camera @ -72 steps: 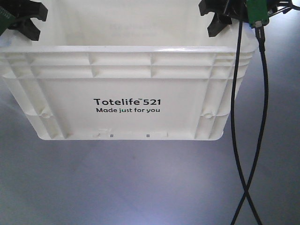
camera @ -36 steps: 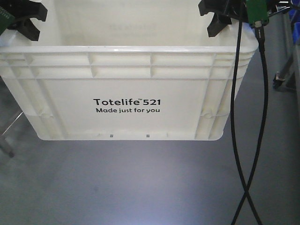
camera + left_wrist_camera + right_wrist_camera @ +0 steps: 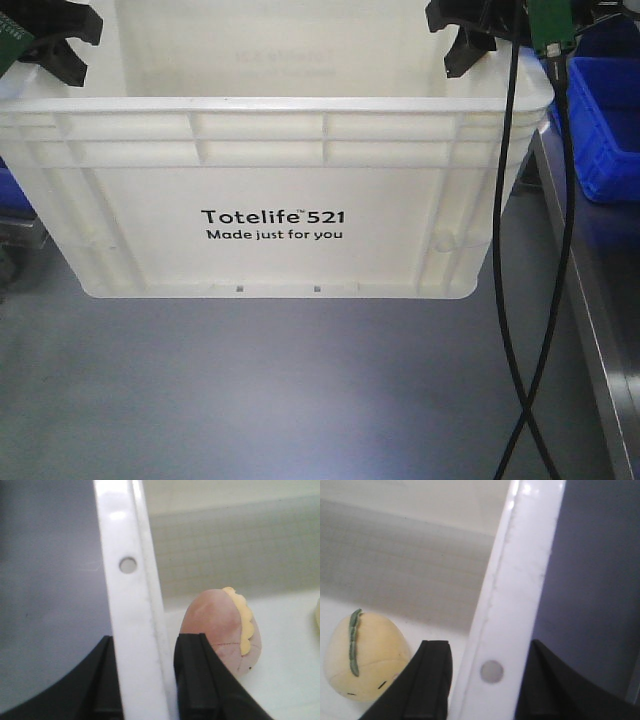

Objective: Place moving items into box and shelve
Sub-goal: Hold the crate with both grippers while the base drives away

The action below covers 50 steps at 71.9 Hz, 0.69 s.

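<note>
Closest in, two black cables hang down on the right and cross low over the grey floor. Right behind them is the white crate, its printed wall facing us, reading "Totelife 521, Made just for you."

On to the rims. The left gripper is clamped across the crate's left rim, one black finger outside and the other inside, both pressed against the white plastic just below a small round hole. The right gripper does the same on the right rim — jaws narrowed to the width of the lip, with the plastic pinched between them.

Down inside the crate, a pink egg-shaped toy with a yellow frill lies on the bottom beside the left inner finger. A pale yellow egg-shaped toy with a green stripe sits near the right wall.

Further back on the right, blue bins stand on a metal surface — partly hidden behind the crate's corner.
</note>
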Available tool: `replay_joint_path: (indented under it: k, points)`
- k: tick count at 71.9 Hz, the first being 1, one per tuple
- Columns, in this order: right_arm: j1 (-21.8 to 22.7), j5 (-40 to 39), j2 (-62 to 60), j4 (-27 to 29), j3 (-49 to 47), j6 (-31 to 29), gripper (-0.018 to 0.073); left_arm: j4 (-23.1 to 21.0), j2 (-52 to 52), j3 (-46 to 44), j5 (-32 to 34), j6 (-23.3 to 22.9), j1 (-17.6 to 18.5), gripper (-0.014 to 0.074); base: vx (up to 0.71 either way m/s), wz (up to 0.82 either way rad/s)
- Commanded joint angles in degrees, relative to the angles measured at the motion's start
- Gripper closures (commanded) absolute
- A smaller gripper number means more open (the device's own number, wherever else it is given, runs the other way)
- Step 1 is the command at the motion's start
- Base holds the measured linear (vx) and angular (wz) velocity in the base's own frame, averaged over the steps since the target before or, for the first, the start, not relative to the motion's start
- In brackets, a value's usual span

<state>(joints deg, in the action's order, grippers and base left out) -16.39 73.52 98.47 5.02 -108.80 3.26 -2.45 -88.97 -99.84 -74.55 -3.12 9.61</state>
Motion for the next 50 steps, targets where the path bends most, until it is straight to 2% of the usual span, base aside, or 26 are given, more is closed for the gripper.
replay_joint_path:
  k: [1,50]
  points:
    - [0.08,-0.19,-3.70,1.15,-2.29,-1.43,0.0562,-0.56,3.21,-2.07,5.43,0.44,0.11,0.0597,0.42,-0.23]
    - [0.08,-0.07,-3.70,1.15,-2.29,-1.43,0.0562,-0.62,3.21,-2.07,5.47,0.44,0.11,0.0597,0.44,-0.14]
